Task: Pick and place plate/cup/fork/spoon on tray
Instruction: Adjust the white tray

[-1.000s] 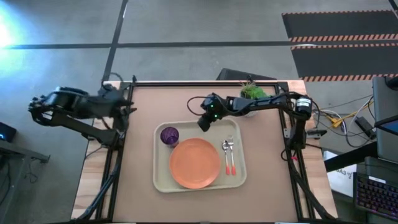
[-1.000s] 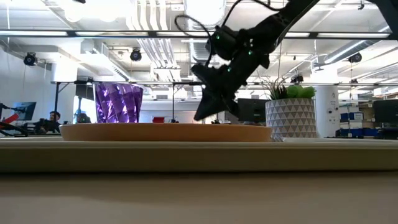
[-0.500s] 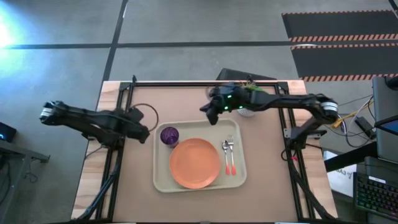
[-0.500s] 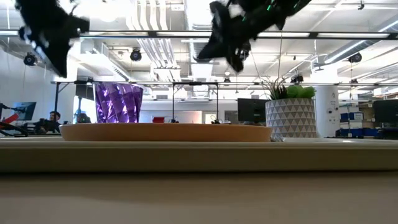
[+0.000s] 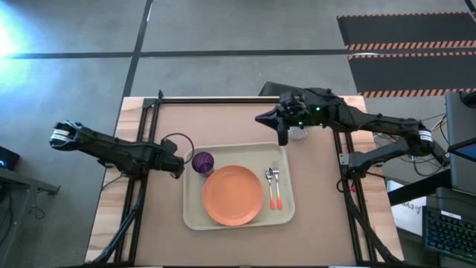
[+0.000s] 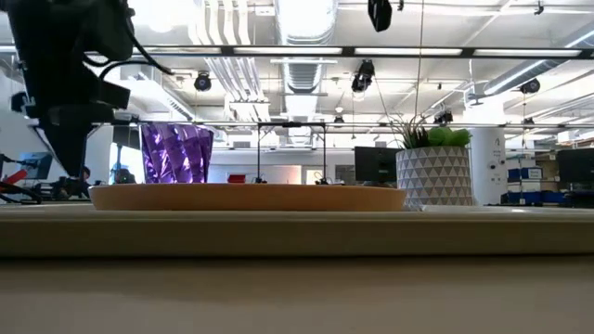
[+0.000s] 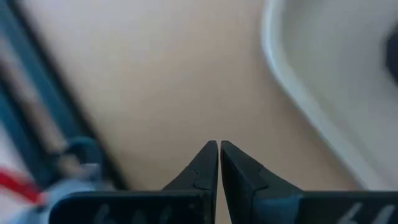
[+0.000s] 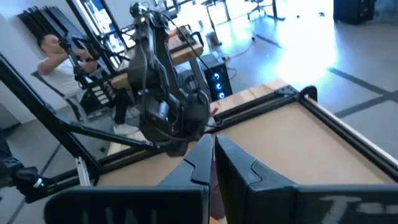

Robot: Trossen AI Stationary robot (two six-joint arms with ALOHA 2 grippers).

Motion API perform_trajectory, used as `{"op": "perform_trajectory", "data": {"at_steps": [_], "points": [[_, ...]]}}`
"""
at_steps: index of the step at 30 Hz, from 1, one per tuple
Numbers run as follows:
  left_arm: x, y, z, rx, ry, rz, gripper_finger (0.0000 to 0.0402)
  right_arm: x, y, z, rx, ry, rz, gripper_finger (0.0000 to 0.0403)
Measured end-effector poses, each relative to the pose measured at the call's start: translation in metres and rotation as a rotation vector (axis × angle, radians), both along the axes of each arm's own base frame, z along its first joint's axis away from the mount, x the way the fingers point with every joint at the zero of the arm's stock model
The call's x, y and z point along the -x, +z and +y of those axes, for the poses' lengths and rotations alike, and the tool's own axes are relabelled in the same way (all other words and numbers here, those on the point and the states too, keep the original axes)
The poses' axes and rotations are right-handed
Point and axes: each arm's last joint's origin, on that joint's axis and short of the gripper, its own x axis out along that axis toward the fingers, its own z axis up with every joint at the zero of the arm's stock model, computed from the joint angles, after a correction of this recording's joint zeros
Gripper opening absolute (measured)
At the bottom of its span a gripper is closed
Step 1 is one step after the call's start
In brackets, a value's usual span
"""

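On the tray (image 5: pixel 195 211) sit the plate (image 5: pixel 233 195), cup (image 5: pixel 202 161), fork (image 5: pixel 275 173) and spoon (image 5: pixel 270 179), so the placing looks complete. Left gripper (image 7: pixel 218 151), pinched closed and empty, hangs just left of the cup; any withdrawal should swing leftward to avoid tipping it. Right gripper (image 8: pixel 212 149), also closed, waits high near the plant pot.

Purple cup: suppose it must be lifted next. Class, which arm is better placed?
Probably the left. Its claw sits right beside the cup at the tray; the right claw hangs near the plant pot.
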Motion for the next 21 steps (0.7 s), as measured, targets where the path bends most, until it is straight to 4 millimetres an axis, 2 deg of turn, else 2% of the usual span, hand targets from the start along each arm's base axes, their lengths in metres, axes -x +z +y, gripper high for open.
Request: {"op": "perform_trajectory", "data": {"at_steps": [7, 15, 21], "points": [[-0.01, -0.024, -0.004, 0.138, 0.043, -0.215, 0.0, -0.005, -0.005, -0.001, 0.007, 0.004, 0.019, 0.0008], [-0.005, -0.042, -0.004, 0.158, 0.075, -0.157, 0.0, -0.013, -0.013, 0.0, -0.002, 0.02, 0.05, 0.0008], [-0.014, -0.048, -0.006, 0.175, 0.088, -0.199, 0.0, -0.012, -0.011, 0.002, 0.005, 0.028, 0.042, 0.0008]]}}
